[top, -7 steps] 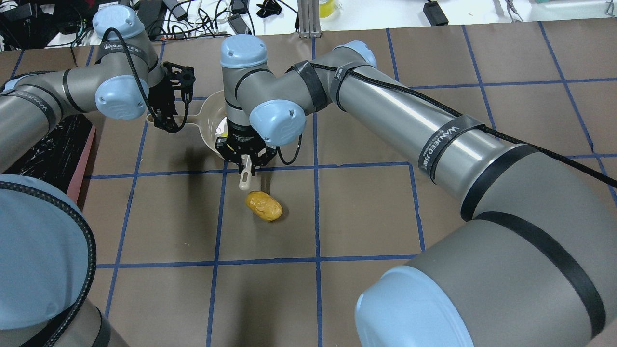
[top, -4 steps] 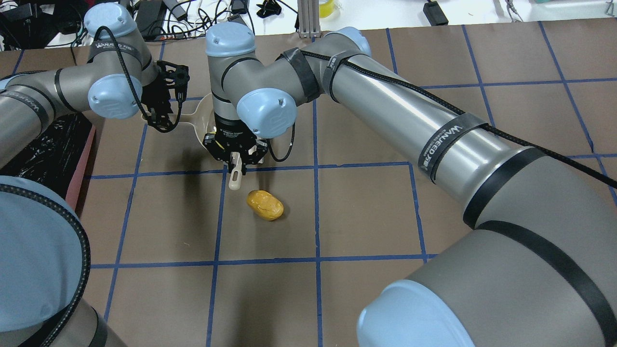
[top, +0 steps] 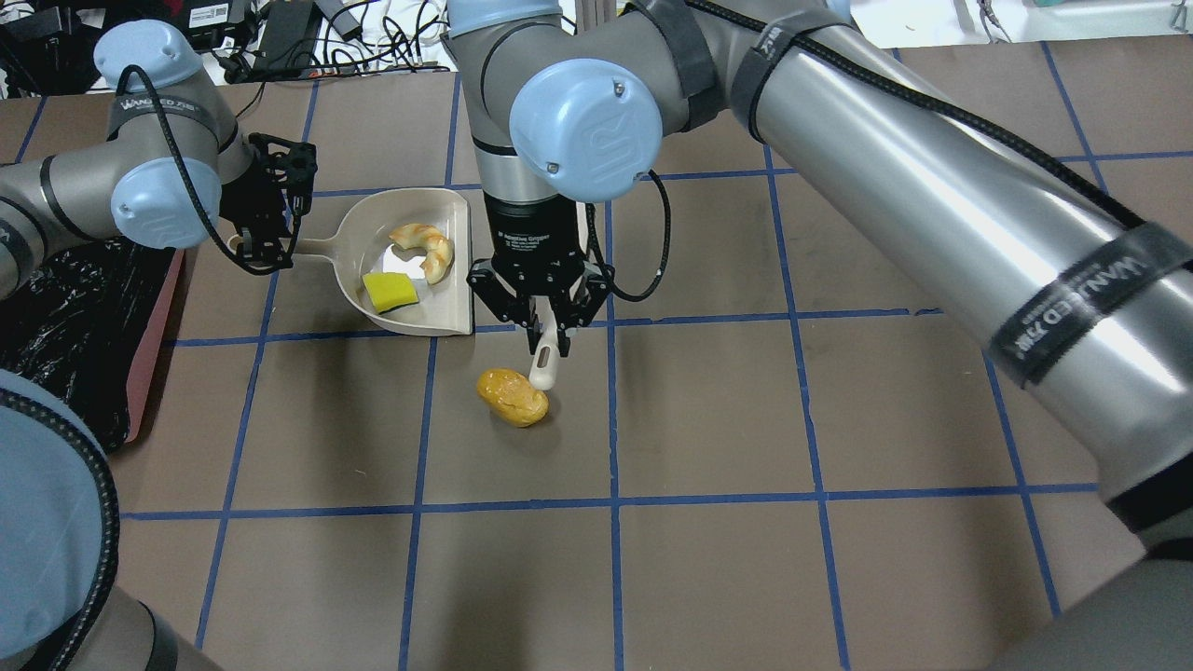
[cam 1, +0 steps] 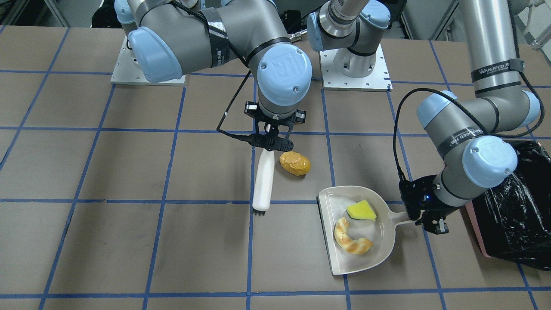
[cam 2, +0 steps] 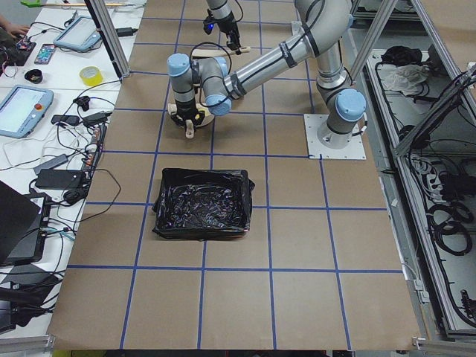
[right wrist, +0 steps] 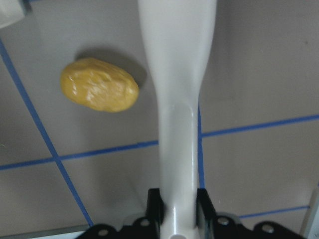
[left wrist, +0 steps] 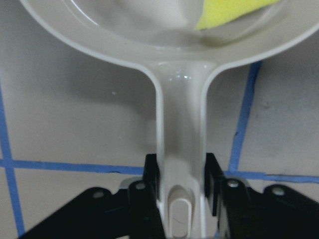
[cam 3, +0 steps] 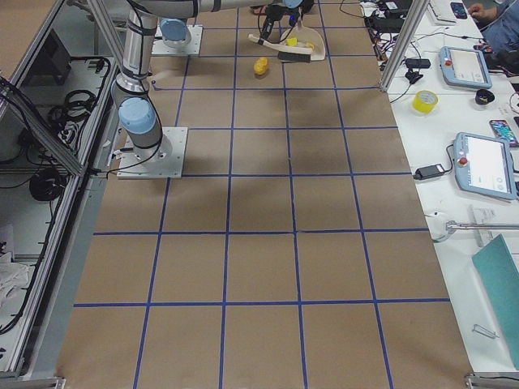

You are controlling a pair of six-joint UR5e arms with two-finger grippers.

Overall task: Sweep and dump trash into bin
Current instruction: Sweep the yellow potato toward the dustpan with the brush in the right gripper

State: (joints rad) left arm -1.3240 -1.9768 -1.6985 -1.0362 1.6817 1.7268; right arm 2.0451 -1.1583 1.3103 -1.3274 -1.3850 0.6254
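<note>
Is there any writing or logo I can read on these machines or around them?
"WANJEED": left-arm strap.
"WANJEED": right-arm strap.
"UR": logo on the right-arm blue joint cap.
The characters after WANJEED and the side-bench screens are too small or blurred to read.

— What sort of place is it?
— A robotics lab: the table (top: 708,596) under the right gripper (top: 547,326) is brown paper gridded with blue tape (top: 615,503).
— What else shows it?
— Beyond that gripper, cables (top: 382,42) and power bricks (top: 284,23) crowd a white bench (top: 932,23); teach pendants (cam 3: 484,166) and aluminium frame posts (cam 3: 398,49) flank the table.
</note>
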